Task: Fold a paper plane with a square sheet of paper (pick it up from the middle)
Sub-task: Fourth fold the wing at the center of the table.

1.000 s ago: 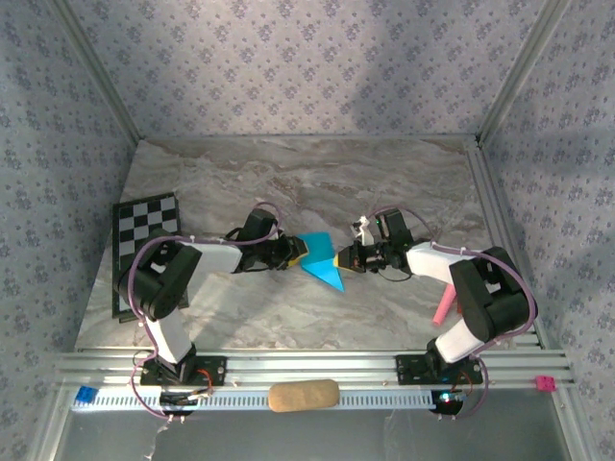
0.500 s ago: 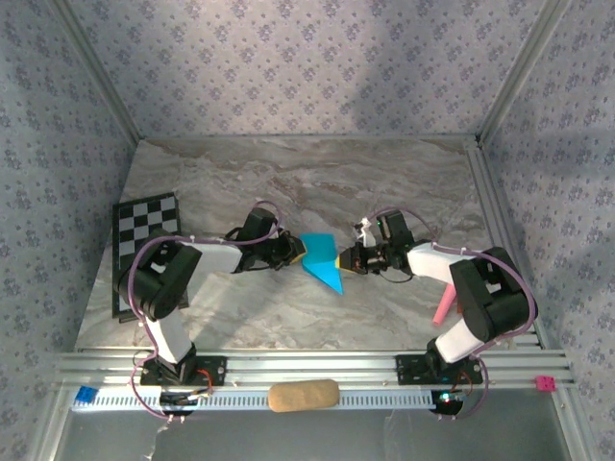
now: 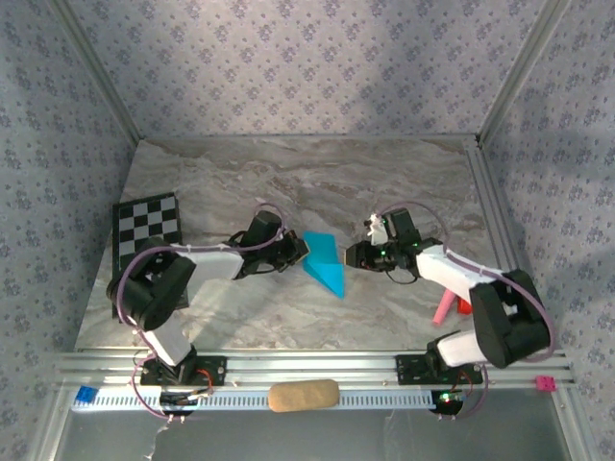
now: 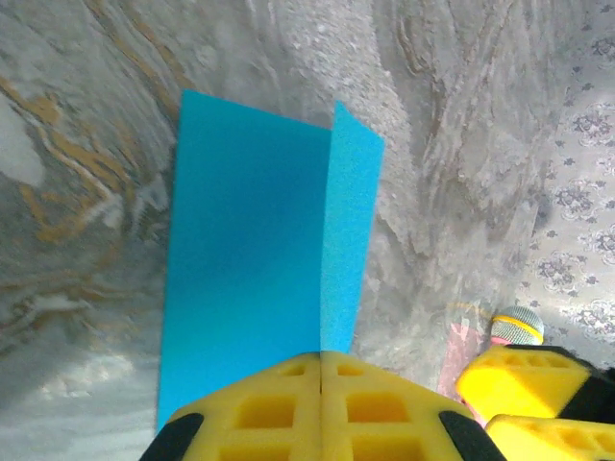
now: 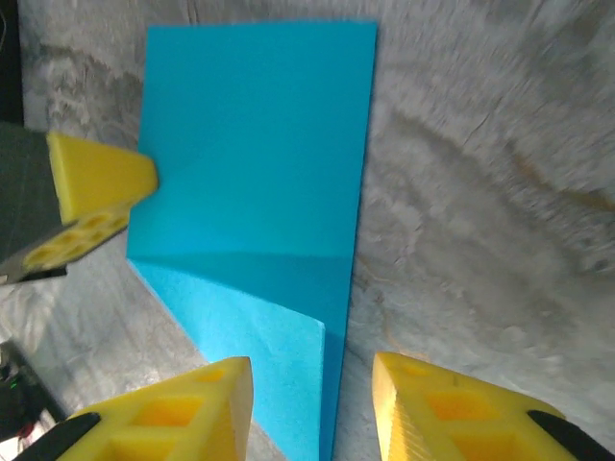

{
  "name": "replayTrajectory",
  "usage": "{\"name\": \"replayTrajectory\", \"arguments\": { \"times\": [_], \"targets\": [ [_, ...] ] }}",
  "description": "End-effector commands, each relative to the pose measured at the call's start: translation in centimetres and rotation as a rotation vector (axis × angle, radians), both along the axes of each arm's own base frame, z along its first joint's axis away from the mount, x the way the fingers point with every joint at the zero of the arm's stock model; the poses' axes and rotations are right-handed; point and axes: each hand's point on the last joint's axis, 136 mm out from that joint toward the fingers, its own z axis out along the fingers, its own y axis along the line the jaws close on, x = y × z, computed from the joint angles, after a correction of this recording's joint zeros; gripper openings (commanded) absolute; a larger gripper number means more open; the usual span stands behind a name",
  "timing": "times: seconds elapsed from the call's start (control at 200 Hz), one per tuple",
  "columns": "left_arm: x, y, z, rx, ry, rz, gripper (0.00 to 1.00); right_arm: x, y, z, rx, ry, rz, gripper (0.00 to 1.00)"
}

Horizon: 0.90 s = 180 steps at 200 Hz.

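pinching the blue paper (image 3: 324,261), left tool (image 3: 302,249); right tool (image 3: 350,255) parted alongside; pink microphone (image 3: 443,309), checkered board (image 3: 147,224) well apart

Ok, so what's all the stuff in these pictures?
sheet of paper: one, turquoise-blue, partly folded, table's middle
checkered board: one, black-and-white, table's left edge
microphone: one, pink, table's right side
oblong block: one, tan, front rail
small blue piece: one, blue, rail's left end
small pink piece: one, pink, rail's right end
table: one, grey marble, under everything
left tool: one, yellow, shut on the paper
right tool: one, yellow, open beside the paper
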Motion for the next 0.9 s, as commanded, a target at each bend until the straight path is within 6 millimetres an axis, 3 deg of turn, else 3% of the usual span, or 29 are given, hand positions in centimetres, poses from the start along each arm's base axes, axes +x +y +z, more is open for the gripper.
{"name": "replayTrajectory", "arguments": {
  "times": [0.0, 0.115, 0.375, 0.63, 0.894],
  "targets": [
    [0.2, 0.6, 0.7, 0.028, -0.016, 0.119, 0.03, 0.3, -1.3, 0.3, -0.126, -0.127, -0.029, 0.40],
    [0.1, 1.0, 1.0, 0.036, -0.031, 0.183, 0.04, -0.3, -1.0, 0.5, -0.239, -0.341, 0.028, 0.41],
    [-0.2, 1.7, 1.7, 0.051, -0.038, 0.223, 0.04, -3.8, 2.9, 0.8, -0.391, -0.690, 0.340, 0.43],
    [-0.2, 1.1, 1.8, 0.047, -0.037, 0.199, 0.05, -4.4, 5.0, 0.6, -0.452, -0.805, 0.429, 0.43],
    [-0.1, 1.0, 1.8, 0.044, -0.036, 0.198, 0.06, -3.9, 6.0, -1.1, -0.563, -0.817, 0.454, 0.43]
  ]
}}
